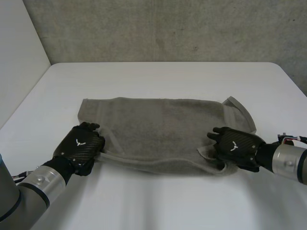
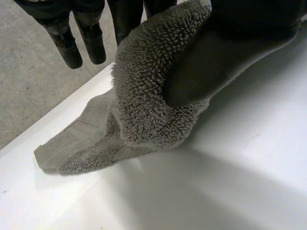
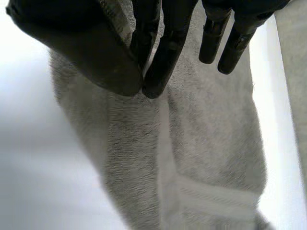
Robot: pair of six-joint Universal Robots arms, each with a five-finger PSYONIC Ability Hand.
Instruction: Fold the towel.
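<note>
The left hand (image 1: 79, 142) pinches the towel (image 1: 158, 129) at its near-left corner, thumb against fingers. The right hand (image 1: 236, 146) seems to pinch the near-right corner, mid-tabletop (image 1: 158, 76).

The towel (image 1: 158, 129), a grey-brown terry piece, is lying lengthwise across the middle of the white counter (image 1: 158, 76), spreading mostly flat. Its near edge is rippling and looking doubled, its near left corner is bunching up off the surface, and the far right corner is curling over, showing a flat woven hem band
</note>
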